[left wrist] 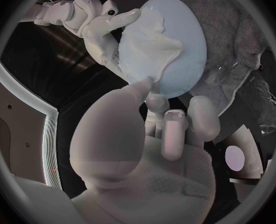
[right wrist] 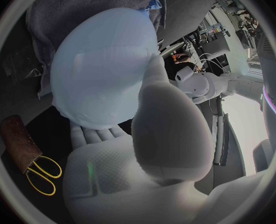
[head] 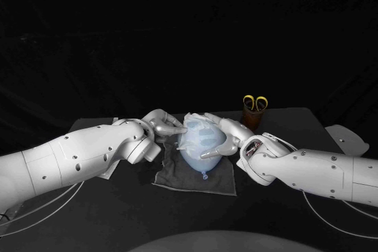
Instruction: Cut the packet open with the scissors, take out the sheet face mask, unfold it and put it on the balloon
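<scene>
The left robot hand (head: 167,126) reaches to the balloon (head: 201,142) from one side, its thumb tip at the lower edge of the sheet face mask (left wrist: 151,47). Whether it pinches that edge or only presses it cannot be told. The right robot hand (head: 226,136) is on the balloon's opposite side. It cradles the balloon with its palm underneath and its thumb lying up the flank, but it is not clamped on the balloon.

The task looks to be in its last step. The mask is already out and lies draped over the balloon's upper face, so the cutting and taking out seem done. The next move probably calls for smoothing the mask flat and drawing its loose edge down while the other hand keeps the balloon from rolling.

The balloon is pale blue, egg-shaped, smooth and taut, with its knot pointing toward the robot. The mask is thin, white and limp; it clings in soft wrinkles and one corner is creased. Under the balloon lies a dark grey cloth (head: 177,175) with a soft nap, spread on the matte black surface (head: 158,214). Beyond the balloon, on the right hand's side, yellow-handled scissors (head: 254,103) stand in a brown holder (head: 252,119).
</scene>
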`<state>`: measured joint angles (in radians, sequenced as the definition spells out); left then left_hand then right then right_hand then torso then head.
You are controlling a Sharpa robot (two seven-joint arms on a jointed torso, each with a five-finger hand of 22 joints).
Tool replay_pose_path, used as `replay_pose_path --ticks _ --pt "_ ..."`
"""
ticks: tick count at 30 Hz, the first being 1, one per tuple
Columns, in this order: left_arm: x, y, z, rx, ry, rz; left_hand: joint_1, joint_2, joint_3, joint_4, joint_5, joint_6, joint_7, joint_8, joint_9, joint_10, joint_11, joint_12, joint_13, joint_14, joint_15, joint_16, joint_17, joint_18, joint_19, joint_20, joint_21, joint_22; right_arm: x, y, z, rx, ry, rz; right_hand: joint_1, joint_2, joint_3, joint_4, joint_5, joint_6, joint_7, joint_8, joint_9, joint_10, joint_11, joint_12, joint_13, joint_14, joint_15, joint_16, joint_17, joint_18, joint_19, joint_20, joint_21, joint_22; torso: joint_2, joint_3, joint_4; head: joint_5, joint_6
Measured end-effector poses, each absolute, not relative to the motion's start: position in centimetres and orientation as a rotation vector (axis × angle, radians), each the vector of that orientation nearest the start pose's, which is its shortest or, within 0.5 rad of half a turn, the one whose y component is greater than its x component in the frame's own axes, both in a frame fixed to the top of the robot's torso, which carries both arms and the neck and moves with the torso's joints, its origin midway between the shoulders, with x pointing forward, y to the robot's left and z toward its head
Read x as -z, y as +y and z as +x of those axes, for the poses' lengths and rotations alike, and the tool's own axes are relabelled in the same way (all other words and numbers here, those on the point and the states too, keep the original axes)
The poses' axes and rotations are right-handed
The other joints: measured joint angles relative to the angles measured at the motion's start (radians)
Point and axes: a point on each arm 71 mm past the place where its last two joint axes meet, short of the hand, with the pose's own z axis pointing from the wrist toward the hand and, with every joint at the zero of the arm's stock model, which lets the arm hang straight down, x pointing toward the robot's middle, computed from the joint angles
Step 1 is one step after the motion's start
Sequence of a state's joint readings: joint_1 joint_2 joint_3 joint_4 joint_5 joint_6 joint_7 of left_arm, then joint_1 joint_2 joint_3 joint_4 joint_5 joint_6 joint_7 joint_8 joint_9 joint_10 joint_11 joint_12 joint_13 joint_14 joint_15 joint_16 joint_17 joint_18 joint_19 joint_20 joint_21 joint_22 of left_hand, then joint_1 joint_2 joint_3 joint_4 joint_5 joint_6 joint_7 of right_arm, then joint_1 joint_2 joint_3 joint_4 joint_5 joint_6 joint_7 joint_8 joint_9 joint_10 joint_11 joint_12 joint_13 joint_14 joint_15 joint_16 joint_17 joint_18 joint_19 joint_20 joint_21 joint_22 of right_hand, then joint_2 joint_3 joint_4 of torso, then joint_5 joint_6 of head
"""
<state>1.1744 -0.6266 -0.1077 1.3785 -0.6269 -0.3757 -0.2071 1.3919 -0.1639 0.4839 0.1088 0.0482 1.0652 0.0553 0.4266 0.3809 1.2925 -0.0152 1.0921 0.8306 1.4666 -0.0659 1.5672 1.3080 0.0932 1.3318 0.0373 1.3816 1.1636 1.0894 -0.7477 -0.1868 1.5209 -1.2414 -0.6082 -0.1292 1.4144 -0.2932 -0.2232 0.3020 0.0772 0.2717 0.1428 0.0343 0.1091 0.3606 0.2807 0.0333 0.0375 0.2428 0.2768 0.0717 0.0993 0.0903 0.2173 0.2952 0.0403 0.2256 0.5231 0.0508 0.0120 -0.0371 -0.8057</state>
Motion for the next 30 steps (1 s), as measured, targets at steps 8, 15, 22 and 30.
replay_pose_path --ticks 8,15,22,30 --pt "24.7 15.1 49.5 0.882 1.959 -0.745 0.013 -0.006 0.068 -0.009 -0.001 -0.001 0.001 0.021 0.008 0.016 0.011 0.0 0.011 -0.002 -0.002 0.0 0.0 -0.002 0.011 -0.007 0.007 0.016 27.2 -16.5 44.0 -0.761 1.716 0.145 0.0 0.0 0.0 0.0 0.0 0.0 0.0 0.0 0.0 0.0 0.0 -0.002 0.0 0.0 0.0 -0.004 0.0 0.0 0.0 0.0 0.0 0.0 0.0 -0.0003 0.0001 0.0 -0.001" --pt "24.8 16.2 49.6 0.863 1.948 -0.761 0.002 -0.018 0.11 -0.009 0.0 -0.006 0.003 0.037 0.008 0.022 0.017 -0.004 0.018 -0.002 -0.002 0.0 0.0 -0.002 0.012 -0.005 0.008 0.02 27.2 -16.5 44.0 -0.761 1.715 0.144 0.0 0.0 0.0 0.0 0.0 0.0 0.0 0.0 0.0 0.0 0.0 0.003 0.0 0.0 0.0 -0.004 0.0 0.0 0.0 0.0 0.0 0.0 0.0 -0.0011 0.0006 -0.002 0.0" --pt "24.8 16.5 49.6 0.856 1.945 -0.767 -0.009 -0.028 0.118 -0.003 -0.001 -0.007 0.003 0.043 0.008 0.029 0.017 -0.004 0.023 -0.001 -0.001 0.0 0.0 -0.002 0.012 -0.005 0.011 0.023 27.2 -16.5 44.0 -0.761 1.714 0.142 0.0 0.0 0.0 0.0 0.0 0.0 0.0 0.0 0.0 0.0 0.0 0.003 -0.001 0.0 0.0 -0.004 0.0 0.0 0.0 0.0 0.0 0.0 0.0 -0.0015 0.0012 0.0 -0.002" --pt "24.9 16.6 49.8 0.849 1.943 -0.769 -0.014 -0.033 0.139 -0.01 -0.001 -0.008 0.004 0.048 0.008 0.029 0.017 -0.004 0.026 -0.001 -0.001 0.0 0.0 -0.002 0.016 -0.008 0.011 0.023 27.2 -16.5 44.0 -0.761 1.713 0.141 0.0 0.0 0.006 0.0 0.0 0.0 0.0 0.0 -0.001 0.0 0.0 0.003 0.0 0.0 0.0 -0.004 -0.001 0.0 0.0 0.0 0.0 -0.001 0.0 -0.0011 0.0012 0.004 -0.004"
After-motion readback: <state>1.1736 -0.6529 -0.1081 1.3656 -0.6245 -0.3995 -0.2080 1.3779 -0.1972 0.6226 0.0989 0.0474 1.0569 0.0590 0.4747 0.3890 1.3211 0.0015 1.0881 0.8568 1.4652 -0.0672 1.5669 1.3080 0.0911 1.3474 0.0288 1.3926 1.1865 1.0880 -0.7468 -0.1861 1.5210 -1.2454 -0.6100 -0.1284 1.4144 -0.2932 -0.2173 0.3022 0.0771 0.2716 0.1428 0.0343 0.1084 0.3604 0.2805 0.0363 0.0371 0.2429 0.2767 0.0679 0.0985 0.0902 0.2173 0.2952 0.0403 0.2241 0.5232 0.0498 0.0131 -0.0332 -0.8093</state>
